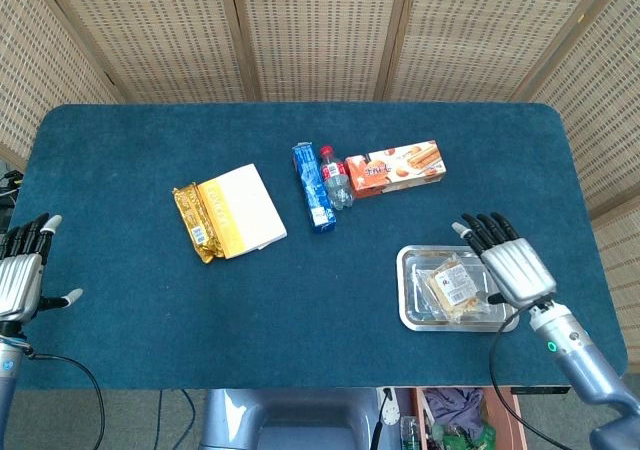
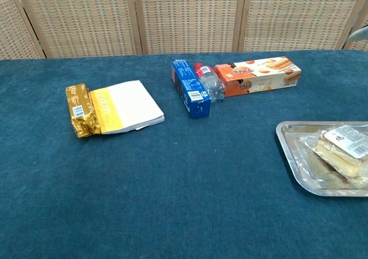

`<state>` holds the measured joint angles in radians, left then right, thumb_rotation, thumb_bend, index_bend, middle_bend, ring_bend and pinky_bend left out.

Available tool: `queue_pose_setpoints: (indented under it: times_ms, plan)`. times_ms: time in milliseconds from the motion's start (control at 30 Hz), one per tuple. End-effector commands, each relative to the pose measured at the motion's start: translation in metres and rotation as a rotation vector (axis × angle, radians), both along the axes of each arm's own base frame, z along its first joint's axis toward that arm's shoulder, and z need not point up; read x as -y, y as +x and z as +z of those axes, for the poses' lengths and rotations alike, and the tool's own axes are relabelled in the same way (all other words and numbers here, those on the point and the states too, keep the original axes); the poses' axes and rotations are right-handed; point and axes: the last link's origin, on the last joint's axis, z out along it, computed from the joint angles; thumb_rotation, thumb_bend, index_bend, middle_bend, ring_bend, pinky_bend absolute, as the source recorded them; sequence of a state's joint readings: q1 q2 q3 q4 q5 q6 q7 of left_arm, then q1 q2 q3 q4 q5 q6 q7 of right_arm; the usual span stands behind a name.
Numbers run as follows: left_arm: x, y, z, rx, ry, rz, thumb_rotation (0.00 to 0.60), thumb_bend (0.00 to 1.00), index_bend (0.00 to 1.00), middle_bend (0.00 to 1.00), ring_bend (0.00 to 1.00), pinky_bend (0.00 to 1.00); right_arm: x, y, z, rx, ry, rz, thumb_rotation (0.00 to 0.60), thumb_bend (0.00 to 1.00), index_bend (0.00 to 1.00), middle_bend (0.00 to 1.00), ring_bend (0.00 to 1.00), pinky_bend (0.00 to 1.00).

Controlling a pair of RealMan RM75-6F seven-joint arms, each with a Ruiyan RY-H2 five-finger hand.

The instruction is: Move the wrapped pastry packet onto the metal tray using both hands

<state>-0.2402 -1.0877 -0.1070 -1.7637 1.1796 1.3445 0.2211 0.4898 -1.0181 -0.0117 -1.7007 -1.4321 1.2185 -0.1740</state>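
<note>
Right hand spread empty beside our metal tray; pastry packet sits inside; we should withdraw gently.

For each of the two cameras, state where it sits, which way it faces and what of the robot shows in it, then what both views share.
Head view: sits high, looks steeply down on the whole table; shows the left hand at the left edge and the right hand by the metal tray, both with fingers spread.
Chest view: sits low at the table's near edge, faces across it toward the woven screen; a bit of the right hand shows at the upper right edge.
Shared: tray, wrapped pastry packet lying in it, biscuit box, bottle.
</note>
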Motion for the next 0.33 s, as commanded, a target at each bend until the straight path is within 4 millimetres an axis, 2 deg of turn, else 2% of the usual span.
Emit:
queue_pose_setpoints:
  times_ms: [33,200,333]
  plan:
    - [0.007,0.000,0.000,-0.004,0.014,-0.020,0.600,0.00,0.00,0.00,0.00,0.00,-0.051,-0.026,0.007,0.143,-0.156,-0.022,0.600,0.00,0.00,0.00,0.00,0.00]
    - [0.015,0.003,0.000,-0.006,0.034,-0.066,0.600,0.00,0.00,0.00,0.00,0.00,-0.077,-0.046,0.000,0.153,-0.255,-0.073,0.600,0.00,0.00,0.00,0.00,0.00]
    - [0.020,0.006,0.001,-0.002,0.037,-0.085,0.600,0.00,0.00,0.00,0.00,0.00,-0.087,-0.052,-0.003,0.172,-0.289,-0.098,0.600,0.00,0.00,0.00,0.00,0.00]
